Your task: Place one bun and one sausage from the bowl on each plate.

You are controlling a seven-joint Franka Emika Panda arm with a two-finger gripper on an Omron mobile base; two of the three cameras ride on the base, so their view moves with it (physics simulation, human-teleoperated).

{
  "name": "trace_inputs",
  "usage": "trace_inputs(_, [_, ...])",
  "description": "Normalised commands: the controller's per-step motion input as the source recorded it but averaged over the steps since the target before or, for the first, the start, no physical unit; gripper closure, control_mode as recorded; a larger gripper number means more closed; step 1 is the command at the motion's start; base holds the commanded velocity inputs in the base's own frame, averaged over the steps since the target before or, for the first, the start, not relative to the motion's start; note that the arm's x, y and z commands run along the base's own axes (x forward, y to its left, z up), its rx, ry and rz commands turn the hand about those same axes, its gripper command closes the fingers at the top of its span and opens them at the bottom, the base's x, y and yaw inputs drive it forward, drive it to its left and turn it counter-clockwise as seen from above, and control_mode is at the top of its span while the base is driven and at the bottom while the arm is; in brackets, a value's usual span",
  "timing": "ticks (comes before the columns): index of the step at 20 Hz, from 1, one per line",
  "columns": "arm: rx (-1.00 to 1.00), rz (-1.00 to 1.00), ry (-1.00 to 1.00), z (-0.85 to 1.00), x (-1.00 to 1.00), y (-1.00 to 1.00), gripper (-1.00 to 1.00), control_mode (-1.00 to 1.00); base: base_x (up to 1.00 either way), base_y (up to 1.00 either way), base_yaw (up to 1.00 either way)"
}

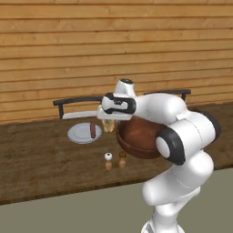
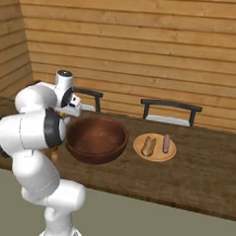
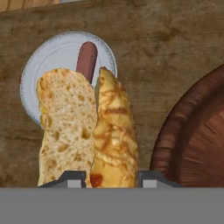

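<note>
Gripper [image 3: 111,178] pinches a split hot-dog bun [image 3: 89,131] at its near end, jaws across the right half only, carried above the counter between the wooden bowl [image 3: 197,140] and the grey-white plate [image 3: 48,61] that already has a sausage [image 3: 86,59] on it. Judged light, soft and compressible; the halves splay apart, so a grip across the middle of both would likely hold steadier than this end grip. Second plate [image 2: 154,148] right of the bowl holds a bun and sausage.

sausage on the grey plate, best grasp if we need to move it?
Mid-length, from straight above, fingers across its thin width. The sausage lies flat and alone on the plate, both long sides look clear. The gripper currently holds the bun.
</note>
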Motion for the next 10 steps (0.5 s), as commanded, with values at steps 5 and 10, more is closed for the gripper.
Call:
trace_inputs(5, [0.0,0.07,0.03,0.0,0.33,0.17,1.0,-1.0,0.0,0.0,0.0])
trace_inputs(10, [0.0,0.06,0.03,-0.01,0.4,0.17,1.0,-1.0,0.0,0.0,0.0])
